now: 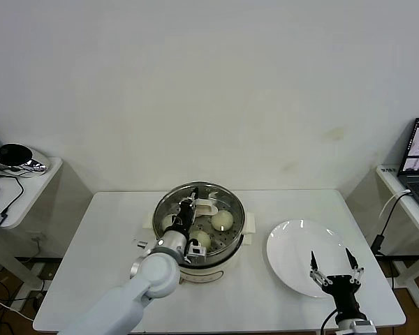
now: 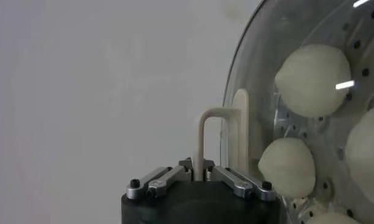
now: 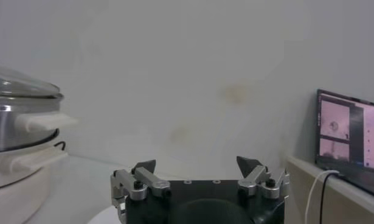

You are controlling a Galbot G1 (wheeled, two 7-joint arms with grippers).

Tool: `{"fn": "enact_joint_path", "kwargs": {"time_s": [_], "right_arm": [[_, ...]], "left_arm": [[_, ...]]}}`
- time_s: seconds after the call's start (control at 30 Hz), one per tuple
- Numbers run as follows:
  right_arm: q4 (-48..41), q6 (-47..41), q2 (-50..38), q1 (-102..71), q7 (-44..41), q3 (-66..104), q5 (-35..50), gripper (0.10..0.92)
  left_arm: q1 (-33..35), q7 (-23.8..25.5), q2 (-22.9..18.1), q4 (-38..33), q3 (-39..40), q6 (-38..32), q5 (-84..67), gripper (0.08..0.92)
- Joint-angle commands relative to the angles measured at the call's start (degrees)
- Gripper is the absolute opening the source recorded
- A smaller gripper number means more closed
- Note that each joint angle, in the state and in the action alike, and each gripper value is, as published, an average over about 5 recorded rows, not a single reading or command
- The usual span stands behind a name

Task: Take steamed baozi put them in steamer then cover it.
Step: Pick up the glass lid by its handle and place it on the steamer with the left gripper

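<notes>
Left gripper (image 2: 202, 176) clamped on cover (image 1: 195, 202) handle, over steamer (image 1: 234, 241).
Fourth baozi (image 1: 223, 220) hidden; right gripper (image 1: 334, 266) spread wide, empty; no legible writing.

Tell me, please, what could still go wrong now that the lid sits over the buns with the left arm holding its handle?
1. The left end effector is shut on the cover handle; pulling away before opening could drag the glass lid off the steamer.
2. The steamed baozi lie close under the glass, so a tilted lid might press on them.
3. The right end effector, open over the plate, looks clear of it all.
</notes>
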Motion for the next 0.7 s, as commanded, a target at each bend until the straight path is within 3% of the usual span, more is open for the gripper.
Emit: {"fn": "enact_joint_path", "kwargs": {"time_s": [0.03,0.57,0.7], "right_arm": [[-0.2,0.1,0.0,-0.1,-0.1,-0.2,-0.2,0.823],[-0.4,0.3,0.0,-0.2,-0.2,-0.6,-0.7,0.823],[-0.4,0.4,0.0,-0.3,-0.3,-0.8,-0.9,0.823]], "left_arm": [[-0.6,0.1,-0.8,1.7,0.8,-0.1,1.4,0.154],[0.4,-0.8,-1.0,0.2,-0.3,0.0,-2.5,0.163],[1.1,-1.1,-0.3,-1.7,-1.0,0.1,-3.2,0.245]]}}
